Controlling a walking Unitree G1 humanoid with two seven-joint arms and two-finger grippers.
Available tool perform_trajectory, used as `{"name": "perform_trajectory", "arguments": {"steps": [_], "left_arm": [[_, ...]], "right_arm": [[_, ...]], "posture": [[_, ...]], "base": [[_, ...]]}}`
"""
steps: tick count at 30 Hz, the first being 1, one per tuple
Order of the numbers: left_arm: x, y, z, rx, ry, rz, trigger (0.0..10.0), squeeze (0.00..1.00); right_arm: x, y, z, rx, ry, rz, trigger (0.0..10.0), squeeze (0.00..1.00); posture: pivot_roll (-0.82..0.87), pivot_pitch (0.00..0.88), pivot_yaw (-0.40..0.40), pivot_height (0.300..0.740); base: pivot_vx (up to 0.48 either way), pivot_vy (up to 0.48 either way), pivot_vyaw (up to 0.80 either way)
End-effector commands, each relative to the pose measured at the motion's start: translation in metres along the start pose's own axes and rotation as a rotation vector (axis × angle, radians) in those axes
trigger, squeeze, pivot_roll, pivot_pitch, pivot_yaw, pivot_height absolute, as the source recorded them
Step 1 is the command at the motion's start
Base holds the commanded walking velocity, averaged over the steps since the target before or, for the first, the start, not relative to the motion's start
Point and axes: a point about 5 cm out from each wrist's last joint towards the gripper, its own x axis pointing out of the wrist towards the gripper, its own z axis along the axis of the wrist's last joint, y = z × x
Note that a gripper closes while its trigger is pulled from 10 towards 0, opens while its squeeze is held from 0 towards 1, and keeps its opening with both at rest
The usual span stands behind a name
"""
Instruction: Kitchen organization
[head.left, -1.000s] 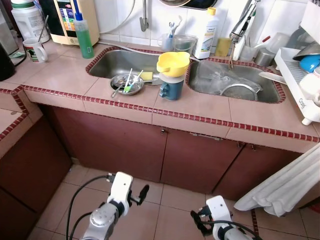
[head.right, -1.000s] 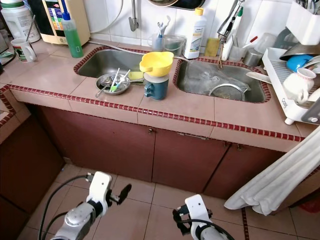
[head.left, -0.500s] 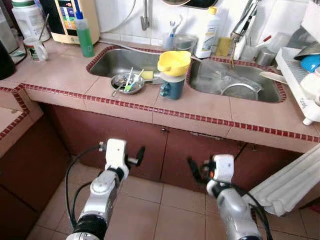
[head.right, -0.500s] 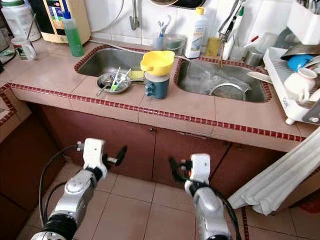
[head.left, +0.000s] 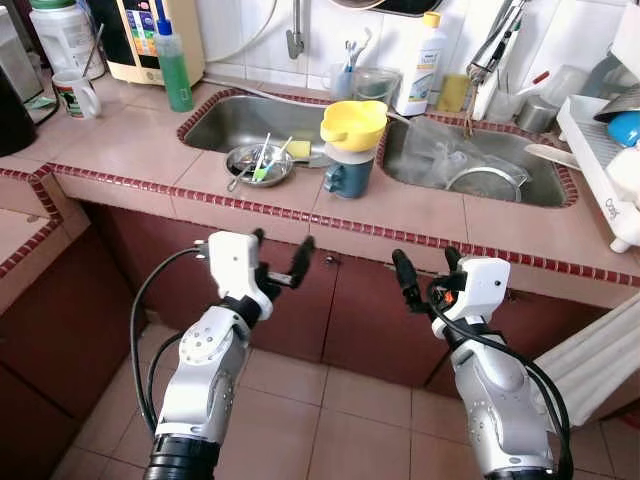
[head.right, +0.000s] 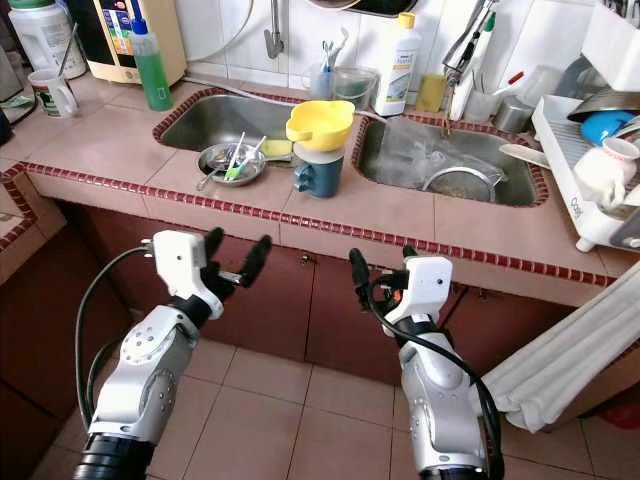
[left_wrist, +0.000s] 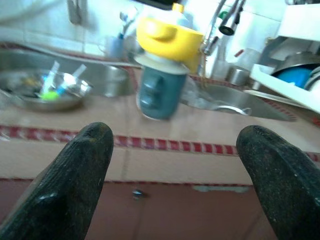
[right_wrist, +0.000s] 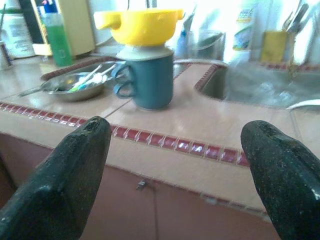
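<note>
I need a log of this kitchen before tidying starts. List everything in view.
Blue mug: one, counter between the sinks.
Yellow bowl: one, stacked on the mug.
Steel dish: one, holding utensils, beside the left sink.
Green bottle: one, left of the left sink.
White bottle: one, yellow cap, by the wall.
White mug: one, far left counter.
Dish rack: one, white, right edge.
Left claw: open, before the cabinets.
Right claw: open, before the cabinets.

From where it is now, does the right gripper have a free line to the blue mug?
Probably yes: the right gripper is open, in front of the counter and higher than its top, and nothing stands between it and the blue mug; it need not rise first.
</note>
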Motion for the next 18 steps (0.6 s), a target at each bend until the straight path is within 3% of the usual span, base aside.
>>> {"name": "perform_trajectory", "arguments": {"steps": [1, 2, 5, 7, 10, 15, 18], "left_arm": [[-0.002, 0.006, 0.008, 0.019, -0.025, 0.017, 10.0, 0.00], [-0.004, 0.011, 0.016, 0.053, -0.069, 0.036, 10.0, 0.00], [-0.010, 0.023, 0.022, 0.104, -0.064, 0.044, 10.0, 0.00], [-0.011, 0.028, 0.030, 0.091, -0.079, 0.052, 10.0, 0.00], [-0.010, 0.030, 0.045, 0.156, -0.148, 0.063, 10.0, 0.00], [-0.008, 0.034, 0.044, 0.189, -0.158, 0.157, 10.0, 0.00], [-0.009, 0.034, 0.033, 0.183, -0.103, 0.249, 10.0, 0.00]], "right_arm": [[-0.001, -0.002, 0.005, -0.017, 0.005, -0.010, 10.0, 0.00], [-0.001, -0.002, 0.011, -0.051, -0.005, -0.005, 10.0, 0.00], [-0.001, -0.005, 0.022, -0.132, -0.040, 0.012, 10.0, 0.00], [0.000, -0.008, 0.028, -0.143, -0.055, 0.010, 10.0, 0.00], [0.001, -0.014, 0.037, -0.215, -0.090, -0.011, 10.0, 0.00], [0.000, -0.020, 0.039, -0.212, -0.094, -0.043, 10.0, 0.00], [-0.003, -0.019, 0.039, -0.229, -0.099, -0.045, 10.0, 0.00]], "posture": [[-0.08, 0.000, -0.043, 0.740], [-0.08, 0.000, -0.043, 0.740], [-0.08, 0.000, -0.044, 0.740], [-0.08, 0.000, -0.044, 0.740], [-0.08, 0.000, -0.045, 0.740], [-0.08, 0.000, -0.045, 0.740], [-0.08, 0.000, -0.041, 0.740]], "base": [[0.000, 0.000, 0.00], [0.000, 0.000, 0.00], [0.000, 0.000, 0.00], [0.000, 0.000, 0.00], [0.000, 0.000, 0.00], [0.000, 0.000, 0.00], [0.000, 0.000, 0.00]]}}
